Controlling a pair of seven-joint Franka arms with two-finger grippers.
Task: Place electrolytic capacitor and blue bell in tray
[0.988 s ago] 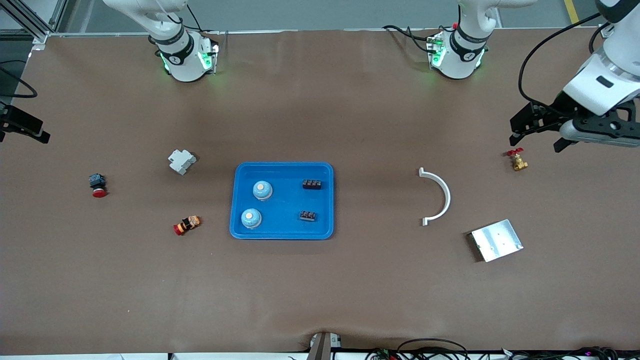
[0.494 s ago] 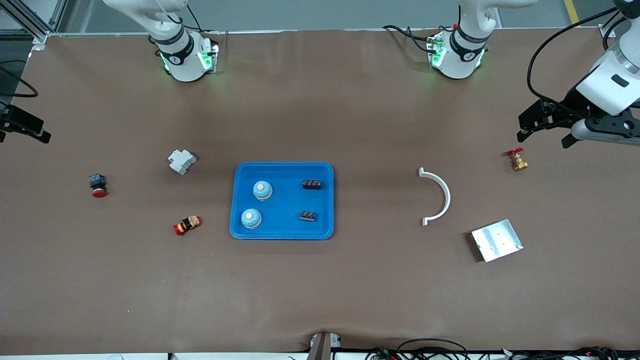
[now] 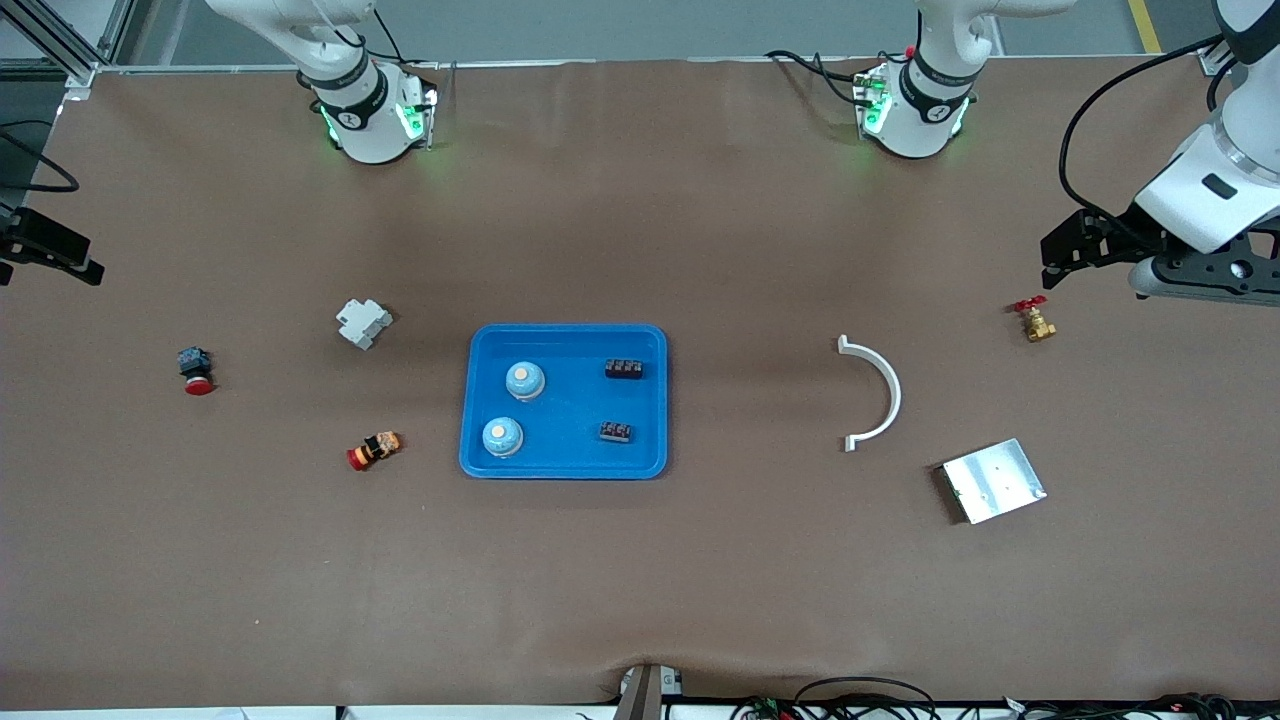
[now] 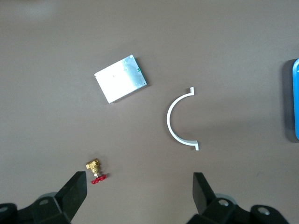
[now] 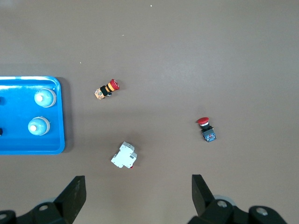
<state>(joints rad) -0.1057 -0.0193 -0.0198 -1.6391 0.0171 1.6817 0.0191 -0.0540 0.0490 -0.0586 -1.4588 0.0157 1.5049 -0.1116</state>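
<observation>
Blue tray (image 3: pixel 563 465) holds two bells (image 3: pixel 525 380) — both pincers wide open, empty, right pincer (image 5: pixel 135 196) cropped.

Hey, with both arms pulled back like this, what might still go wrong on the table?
The left gripper hangs open over the red-handled brass valve; a low sweep might knock it. In the tray, two blue bells are loose and may slide if it is bumped. The right gripper, open, waits above the white block.
</observation>
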